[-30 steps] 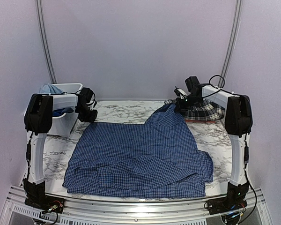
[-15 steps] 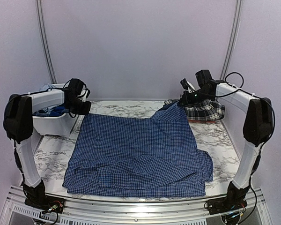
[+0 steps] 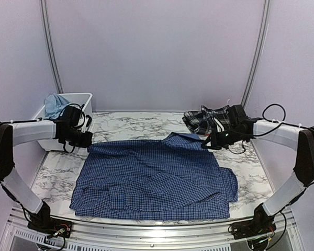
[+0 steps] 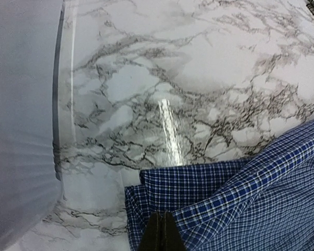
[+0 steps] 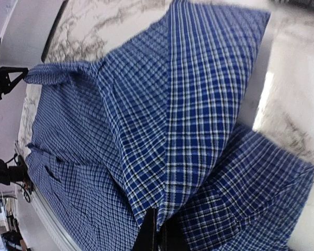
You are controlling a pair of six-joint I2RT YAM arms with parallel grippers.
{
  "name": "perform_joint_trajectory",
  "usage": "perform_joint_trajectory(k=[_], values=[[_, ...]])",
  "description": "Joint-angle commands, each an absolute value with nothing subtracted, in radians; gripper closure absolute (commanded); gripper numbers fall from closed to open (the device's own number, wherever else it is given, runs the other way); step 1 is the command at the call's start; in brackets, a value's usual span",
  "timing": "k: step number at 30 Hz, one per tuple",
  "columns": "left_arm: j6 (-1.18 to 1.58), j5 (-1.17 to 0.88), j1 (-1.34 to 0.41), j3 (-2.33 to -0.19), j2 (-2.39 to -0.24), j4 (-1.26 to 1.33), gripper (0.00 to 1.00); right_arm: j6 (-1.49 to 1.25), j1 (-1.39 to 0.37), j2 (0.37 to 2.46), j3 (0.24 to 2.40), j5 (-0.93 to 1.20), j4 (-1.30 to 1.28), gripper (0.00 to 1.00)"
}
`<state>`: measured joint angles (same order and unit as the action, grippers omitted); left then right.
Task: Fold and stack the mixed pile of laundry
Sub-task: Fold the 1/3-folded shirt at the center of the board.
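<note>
The marble table [image 3: 141,123] fills the lower half of the top view. Most of it is covered by the navy checked shirt [image 3: 154,178], which is spread out in the centre and lower middle of the frame. The shirt's near part lies rumpled in soft folds, and its far edge runs between the two grippers. In the right wrist view a flap of the shirt [image 5: 199,99] is doubled over the layer beneath it.

The white bin [image 3: 78,95] stands at the upper left of the top view, at the far left corner of the table. The plaid cloth [image 3: 201,119] lies bunched at the upper right, just beyond the shirt's far right corner. The light blue T-shirt [image 3: 54,103] pokes out of the bin.

The left gripper [image 3: 88,140] sits at the left of the frame, just in front of the bin. It is closed tight on the shirt's far left corner, and its wrist view shows the fingers [image 4: 160,232] pinched on the hem. The right gripper [image 3: 206,142], at the right of the frame, is likewise clamped on the shirt's far right corner [image 5: 157,230]
</note>
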<state>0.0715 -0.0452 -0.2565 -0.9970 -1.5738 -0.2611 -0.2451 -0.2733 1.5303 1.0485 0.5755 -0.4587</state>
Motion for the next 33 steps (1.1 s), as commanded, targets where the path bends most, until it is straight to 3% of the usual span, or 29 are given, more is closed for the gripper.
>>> perform_joint_trajectory(k=[1,10,19,25,33], values=[[0.079,-0.06,-0.287,-0.905,-1.563,-0.224,1.0,-0.346,-0.332,1.55,0.922,0.585,-0.334,1.0],[0.112,0.008,-0.386,-0.87,-1.668,-0.211,1.0,-0.332,-0.258,1.726,0.869,0.5,-0.301,1.0],[0.147,0.066,-0.402,-1.042,-1.756,-0.21,1.0,-0.212,-0.123,1.87,1.199,0.507,-0.418,1.0],[0.102,0.058,-0.371,-1.163,-1.721,-0.255,1.0,-0.17,-0.12,1.804,1.336,0.551,-0.506,1.0],[0.007,0.024,-0.366,-1.193,-1.616,-0.272,1.0,-0.153,-0.12,1.597,1.3,0.585,-0.557,1.0]])
